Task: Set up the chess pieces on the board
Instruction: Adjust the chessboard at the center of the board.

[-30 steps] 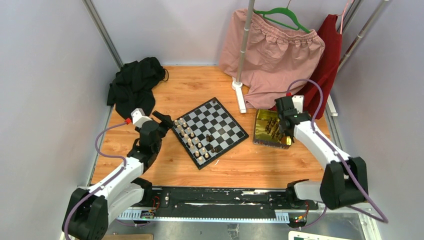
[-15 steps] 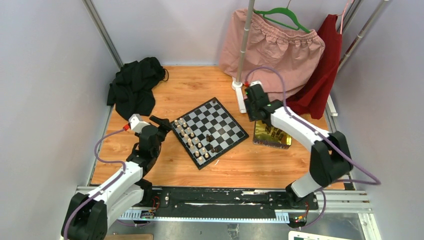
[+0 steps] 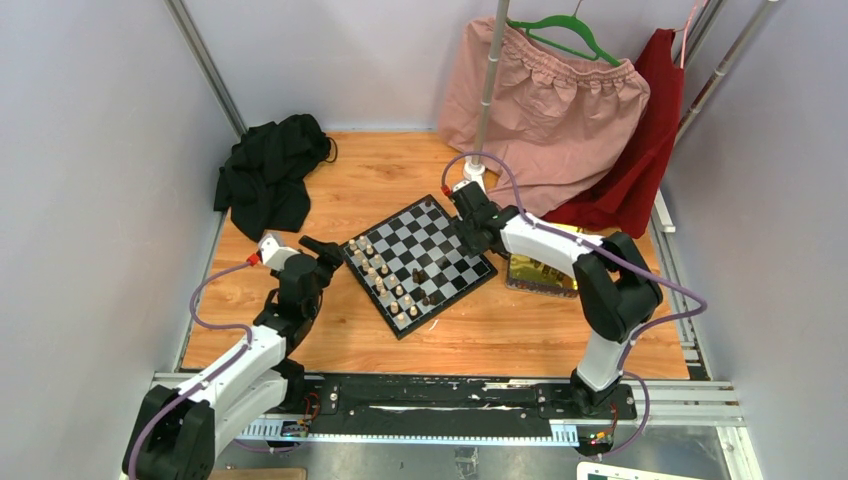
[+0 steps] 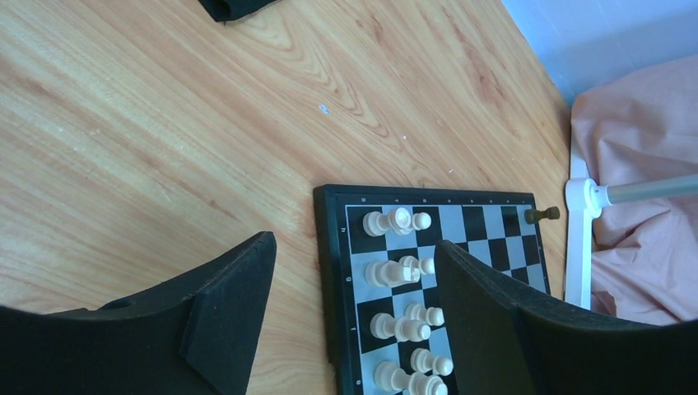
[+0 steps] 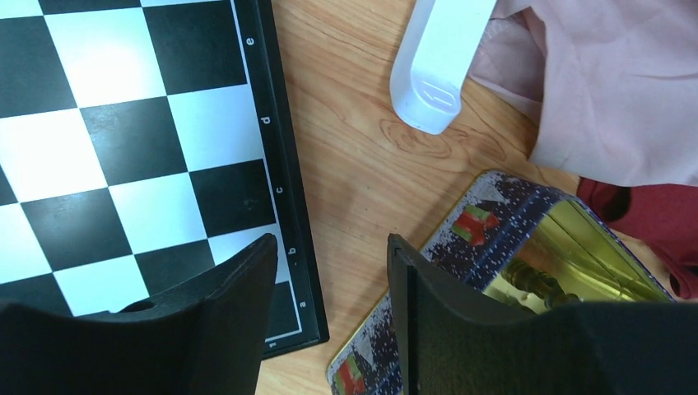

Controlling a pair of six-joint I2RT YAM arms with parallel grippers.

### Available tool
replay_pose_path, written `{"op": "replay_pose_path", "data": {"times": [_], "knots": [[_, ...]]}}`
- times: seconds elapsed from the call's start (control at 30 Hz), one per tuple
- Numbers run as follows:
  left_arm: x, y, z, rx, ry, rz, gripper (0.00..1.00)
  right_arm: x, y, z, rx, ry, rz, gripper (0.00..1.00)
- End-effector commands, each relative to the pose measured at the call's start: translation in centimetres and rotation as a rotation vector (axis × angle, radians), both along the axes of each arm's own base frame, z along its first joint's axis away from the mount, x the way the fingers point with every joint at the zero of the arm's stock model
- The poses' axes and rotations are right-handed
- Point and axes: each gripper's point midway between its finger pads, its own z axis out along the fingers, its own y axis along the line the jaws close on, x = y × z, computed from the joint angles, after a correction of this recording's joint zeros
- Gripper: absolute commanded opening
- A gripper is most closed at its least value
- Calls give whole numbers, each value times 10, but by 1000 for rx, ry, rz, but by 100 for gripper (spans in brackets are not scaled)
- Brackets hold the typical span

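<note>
- A crumpled black cloth heap (image 3: 268, 170) lies at the counter's far-left corner, against the left wall.
- The left pincer (image 3: 325, 248) hovers low over the bare wooden counter (image 3: 330, 180), just beside the left corner of the board. Its jaws stand apart with nothing between them.
- The small square black-and-white chequered board with a black border (image 3: 452, 250) lies in the middle of the counter, turned so that one corner points to the far edge.
- The cream-white chess pieces (image 3: 380, 280) stand in two rows along the board's near-left side.
- A few dark brown chess pieces (image 3: 420, 277) stand on squares towards the board's near corner. One more dark brown piece (image 4: 543, 215) sits alone at the far corner.
- The right pincer (image 5: 331, 247) hangs above the board's right edge, between board and tin. Its jaws are parted and empty.
- A white rack foot (image 3: 480, 200) rests on the counter just past the board's far-right side.
- A shiny yellow metal tin (image 3: 540, 272) lies open just to the right of the board. The dark shapes inside seem to be more brown pieces, though they are too small to be sure.
- A pink garment (image 3: 550, 110) and a red garment (image 3: 650, 150) hang at the far-right corner.
</note>
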Motion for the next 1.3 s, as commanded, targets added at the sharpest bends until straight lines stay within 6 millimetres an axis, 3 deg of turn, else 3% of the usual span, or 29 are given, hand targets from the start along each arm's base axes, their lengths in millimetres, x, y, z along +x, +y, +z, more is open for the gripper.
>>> {"op": "replay_pose_path", "data": {"times": [0.0, 0.2, 0.43, 0.8, 1.1, 1.27], "knots": [[-1, 1, -2, -15, -11, 8, 75, 11, 1, -7, -16, -17, 7, 55], [-4, 1, -8, -33, 2, 15, 73, 18, -5, -18, -21, -12, -16, 53], [-1, -3, -15, -63, 27, 14, 67, 23, -17, -17, -14, -25, -46, 52], [12, -20, -31, -124, 94, -9, 32, 22, -25, -32, -6, 16, -63, 46], [20, -25, -50, -125, 160, -2, 15, 21, -23, -41, 0, 42, -59, 35], [25, -28, -63, -120, 200, -5, 11, 18, -21, -43, 9, 57, -54, 33]]}}
